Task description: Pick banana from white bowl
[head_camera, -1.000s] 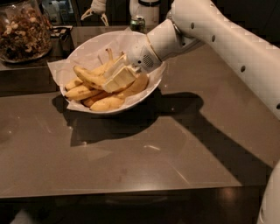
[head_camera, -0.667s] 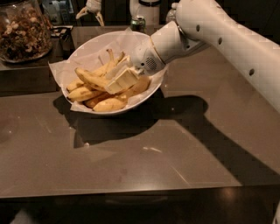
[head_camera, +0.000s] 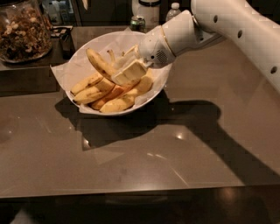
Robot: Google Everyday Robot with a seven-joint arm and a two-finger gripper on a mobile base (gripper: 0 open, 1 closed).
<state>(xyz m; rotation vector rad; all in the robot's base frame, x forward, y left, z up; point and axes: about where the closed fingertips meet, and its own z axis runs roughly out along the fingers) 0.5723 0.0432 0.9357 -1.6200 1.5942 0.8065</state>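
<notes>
The white bowl (head_camera: 87,50) stands at the back of the dark table, lined with crinkled white paper and holding several bananas. My gripper (head_camera: 124,65) reaches into it from the right on the white arm. It is shut on a slim, curved, speckled banana (head_camera: 99,62), which is tilted up with its far end raised above the other bananas (head_camera: 113,101). One finger (head_camera: 130,72) lies across the banana's lower end.
A glass jar of nuts (head_camera: 22,30) stands at the back left. A can (head_camera: 138,22) and bottles (head_camera: 174,9) stand behind the bowl. The brown tabletop (head_camera: 131,157) stretches in front of the bowl to its near edge.
The gripper has lifted the slim banana up out of the pile; its free end now points up and left. The arm has risen slightly.
</notes>
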